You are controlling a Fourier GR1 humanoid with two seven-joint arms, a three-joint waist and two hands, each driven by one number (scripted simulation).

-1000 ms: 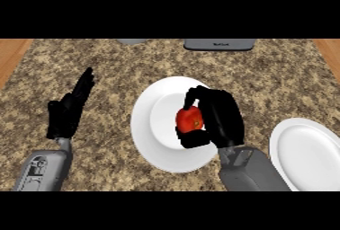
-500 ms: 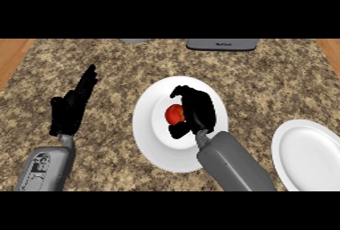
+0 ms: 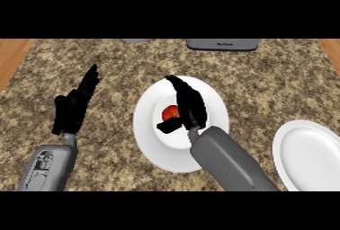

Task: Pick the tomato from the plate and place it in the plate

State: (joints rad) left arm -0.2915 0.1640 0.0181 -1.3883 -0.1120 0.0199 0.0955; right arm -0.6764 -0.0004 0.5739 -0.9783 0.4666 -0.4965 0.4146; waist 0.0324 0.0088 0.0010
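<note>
1. Near right, a second white plate (image 3: 309,155) sits on the tabletop (image 3: 113,148)
2. Left hand (image 3: 72,108) rests at the left, fingers straight, pointing up
3. Right hand (image 3: 189,108) over the middle plate (image 3: 149,134), fingers straight, gripping nothing
4. Tomato (image 3: 171,111) lies on that plate, just beside the palm
5. Far edge, a grey box (image 3: 222,44)

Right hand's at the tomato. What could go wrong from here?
The right hand lies straight-fingered beside the tomato, not curled round it; closing may roll it across the centre plate. The forearm crosses that plate's lower rim and might shove it. The other plate is partly cut off at the view's right, but the tomato is already placed, on the centre plate.
</note>
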